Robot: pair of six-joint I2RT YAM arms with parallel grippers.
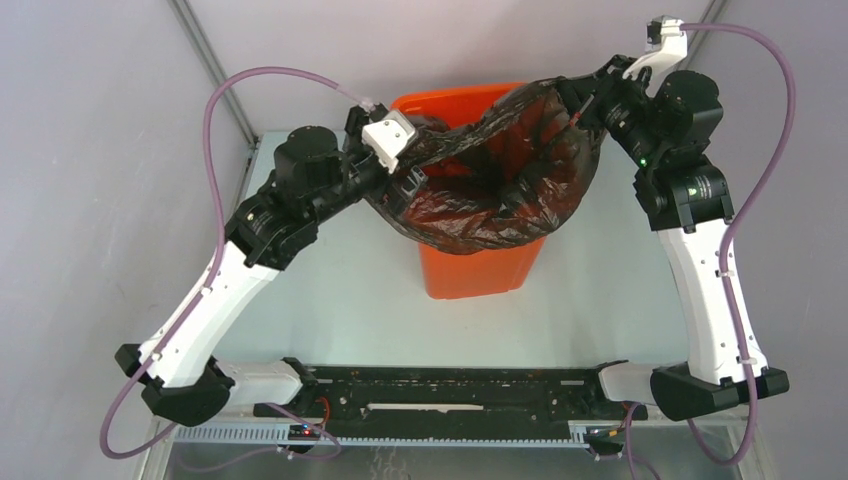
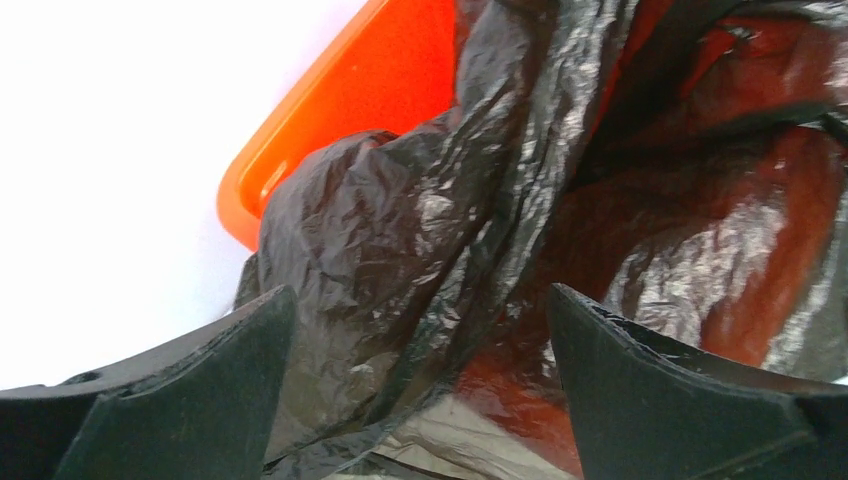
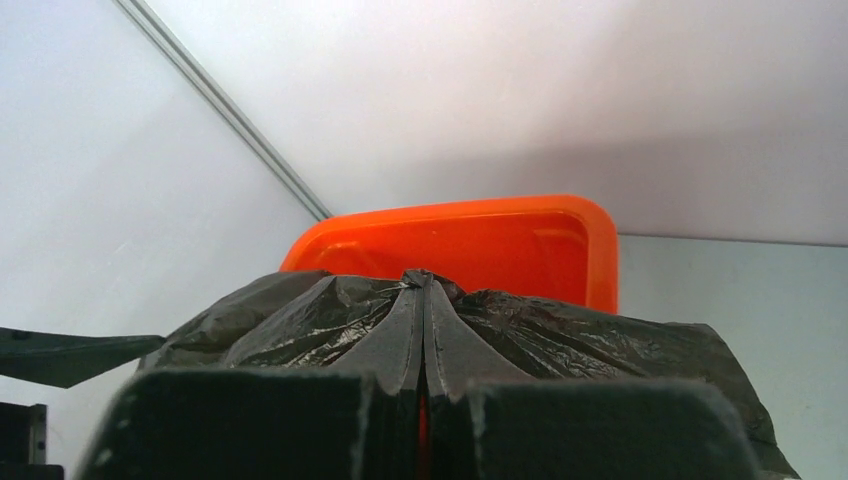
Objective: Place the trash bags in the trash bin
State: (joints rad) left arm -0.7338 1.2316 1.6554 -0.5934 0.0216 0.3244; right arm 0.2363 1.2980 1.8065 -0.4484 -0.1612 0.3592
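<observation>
The orange trash bin (image 1: 480, 270) stands at the back middle of the table. One glossy black trash bag (image 1: 490, 190) hangs stretched over its mouth and sags over the front rim. My right gripper (image 1: 588, 105) is shut on the bag's right edge, above the bin's right corner; in the right wrist view its jaws (image 3: 425, 278) pinch the gathered bag (image 3: 600, 340) in front of the bin (image 3: 480, 240). My left gripper (image 1: 412, 180) is at the bag's left side. In the left wrist view it (image 2: 420, 292) is wide open with the bag (image 2: 400, 220) lying between the fingers, by the bin's rim (image 2: 380, 90).
The pale table (image 1: 330, 300) is enclosed by grey walls with a metal post (image 1: 215, 60) at the back left. A black rail (image 1: 450, 395) runs along the near edge between the arm bases. Purple cables (image 1: 215, 110) loop above both arms.
</observation>
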